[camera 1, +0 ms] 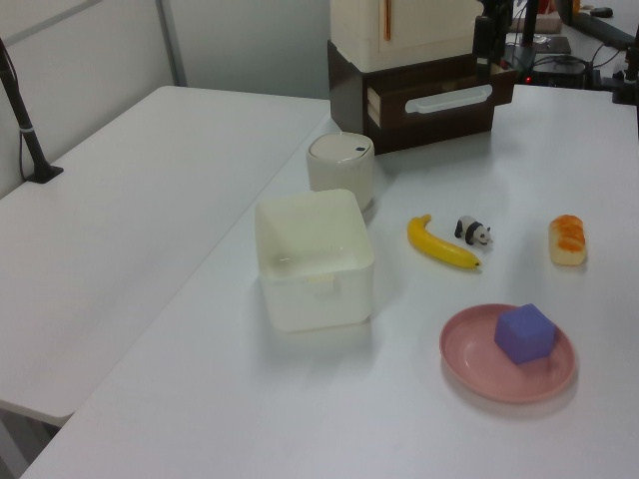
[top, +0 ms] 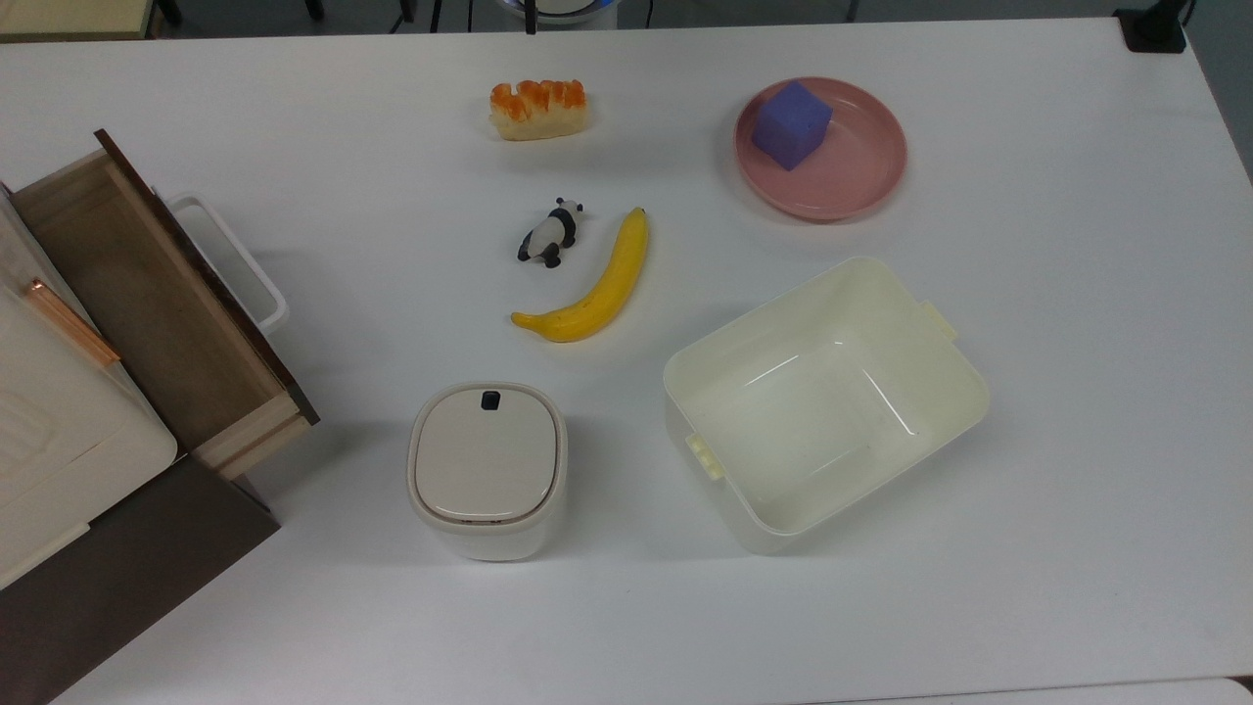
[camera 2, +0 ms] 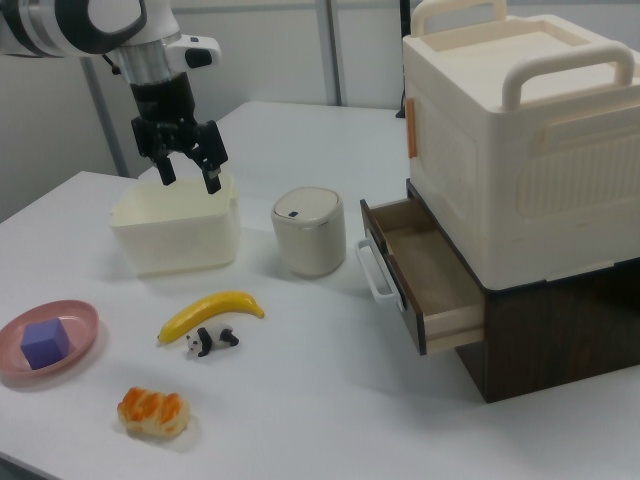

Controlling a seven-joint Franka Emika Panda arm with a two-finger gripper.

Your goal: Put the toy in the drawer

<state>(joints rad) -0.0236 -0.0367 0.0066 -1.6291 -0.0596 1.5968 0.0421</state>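
Your toy [top: 550, 233], the little panda, lies on the white table [top: 1077, 392] just beside the banana [top: 592, 284], on the top view's left of it, close but apart. In the right view the panda [camera 2: 210, 341] sits right in front of the banana [camera 2: 210, 313], so you'll want to come in from the side away from the fruit or straight down, or you risk nudging the banana. Your gripper [camera 2: 188, 171] hangs high in the right view, fingers spread apart and holding nothing, roughly above the cream tub [camera 2: 176, 234] and well off from the toy: judged as the start, reach not yet made. The drawer [top: 147, 304] is already pulled out, its bare wood floor showing, its white handle [top: 240, 259] facing the table middle, so no opening step seems needed; in the right view the drawer [camera 2: 425, 275] sticks out under the big cream case [camera 2: 520, 130], which overhangs the back of it, so drop toward the front part. A lidded bin [top: 487, 468] stands near the drawer and well off the toy; it should not obstruct you. The pink plate [top: 861, 186] with the purple cube [top: 791, 124] and the bread piece [top: 538, 108] are out of the way.
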